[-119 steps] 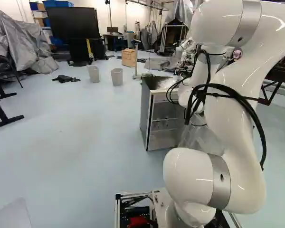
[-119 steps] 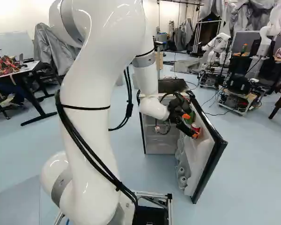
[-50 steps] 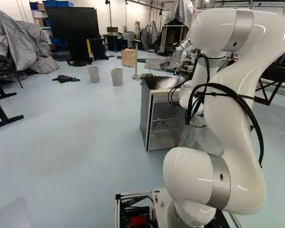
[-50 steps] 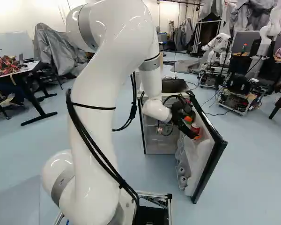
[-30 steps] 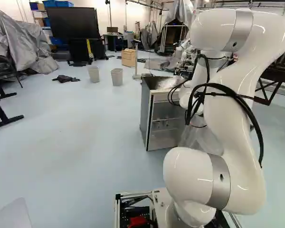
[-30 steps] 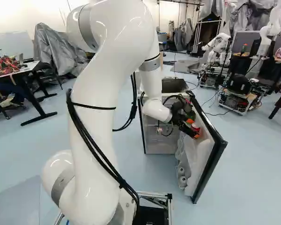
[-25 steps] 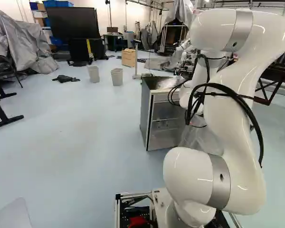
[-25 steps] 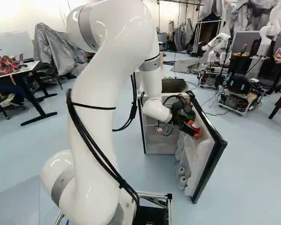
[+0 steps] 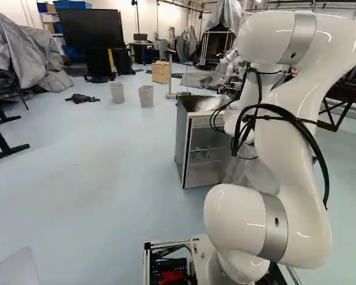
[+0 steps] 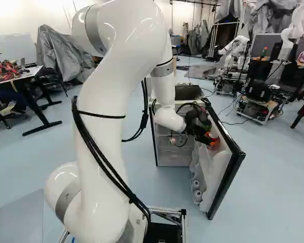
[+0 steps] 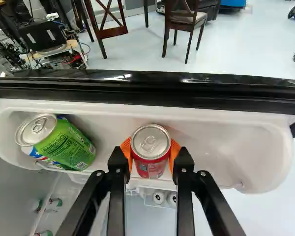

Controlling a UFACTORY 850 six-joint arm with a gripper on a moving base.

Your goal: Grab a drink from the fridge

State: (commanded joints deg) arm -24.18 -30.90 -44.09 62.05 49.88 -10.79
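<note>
In the right base view, my gripper (image 10: 211, 140) reaches into the upper shelf of the swung-out fridge door (image 10: 229, 169). The wrist view has the gripper (image 11: 150, 153) shut on a red can (image 11: 151, 168), an orange pad against each side. The can stands upright in the white door shelf (image 11: 226, 115). Beside it, at the shelf's end, a green can (image 11: 69, 147) leans over, with another can partly hidden beneath it. The fridge body (image 9: 185, 139) shows in the left base view, where the arm hides the gripper.
Below the door shelf, more can tops (image 11: 159, 197) show in a lower rack. The door's black edge (image 11: 196, 90) runs just beyond the red can. Another robot (image 10: 238, 48) stands behind the fridge. Two bins (image 9: 146, 96) and a wooden box (image 9: 161, 72) are farther back.
The fingers have come together around the red can. The arm shifted toward the door shelf earlier and has stayed nearly still over the last second. The base has not moved.
</note>
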